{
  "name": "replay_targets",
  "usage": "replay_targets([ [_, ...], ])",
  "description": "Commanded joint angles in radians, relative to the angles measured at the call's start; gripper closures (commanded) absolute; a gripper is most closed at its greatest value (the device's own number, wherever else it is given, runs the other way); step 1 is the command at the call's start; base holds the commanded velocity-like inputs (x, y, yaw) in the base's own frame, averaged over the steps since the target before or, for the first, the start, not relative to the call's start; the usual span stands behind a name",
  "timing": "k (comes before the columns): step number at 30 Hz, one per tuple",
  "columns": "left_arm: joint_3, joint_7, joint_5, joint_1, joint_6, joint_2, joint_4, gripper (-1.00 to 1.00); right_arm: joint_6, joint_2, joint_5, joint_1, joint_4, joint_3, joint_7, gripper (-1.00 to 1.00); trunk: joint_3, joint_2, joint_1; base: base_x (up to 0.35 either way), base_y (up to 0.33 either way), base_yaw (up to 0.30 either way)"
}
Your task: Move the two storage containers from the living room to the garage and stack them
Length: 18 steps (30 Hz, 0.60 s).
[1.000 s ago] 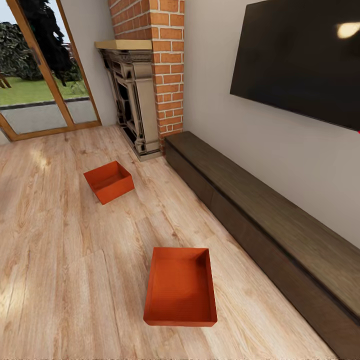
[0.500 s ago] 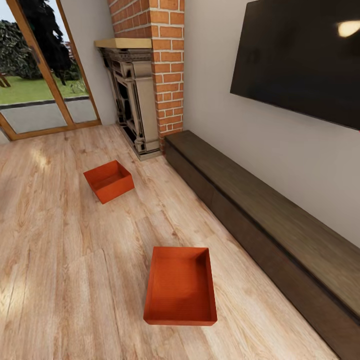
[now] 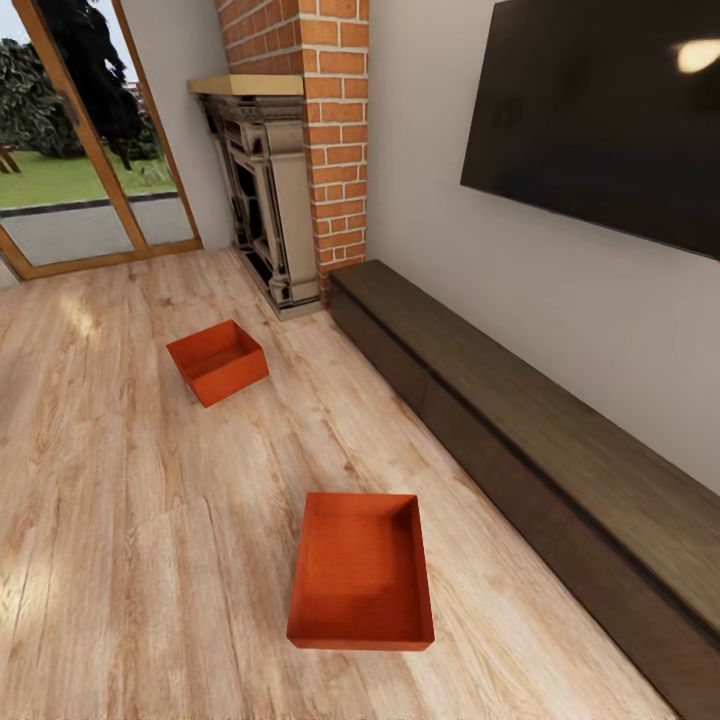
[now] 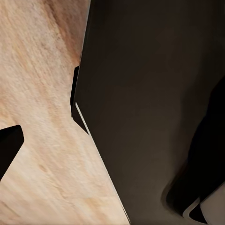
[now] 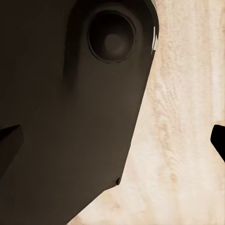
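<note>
Two orange-red open-top storage containers rest on the living room's light wood-plank floor in the head view. The nearer container lies in front of me, close to the long dark bench. The farther container sits turned at an angle toward the fireplace. Both are empty. In the right wrist view my right gripper is open, with dark fingertips at the frame's edges over wood floor and my dark body. In the left wrist view my left gripper also looks open, with one fingertip showing over the floor.
A long dark low bench runs along the right wall under a black TV. A brick chimney with an ornate fireplace stands at the back. Glass doors lie at the far left. Wood floor spreads to the left of the containers.
</note>
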Motion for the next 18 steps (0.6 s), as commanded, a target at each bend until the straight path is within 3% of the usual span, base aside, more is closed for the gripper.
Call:
replay_targets([
  [1,0.001,0.001,0.004,0.000,-0.002,0.000,-0.001,-1.00,-0.004,-0.001,0.011,-0.001,0.003,0.006,-0.007,-1.00,-0.002,0.000,0.000,0.000,0.000,0.000],
  [18,0.002,0.001,0.004,0.000,-0.002,0.000,-0.001,-1.00,-0.005,-0.005,0.016,-0.001,0.003,0.008,-0.006,-1.00,-0.028,0.000,0.000,0.000,0.000,0.000],
])
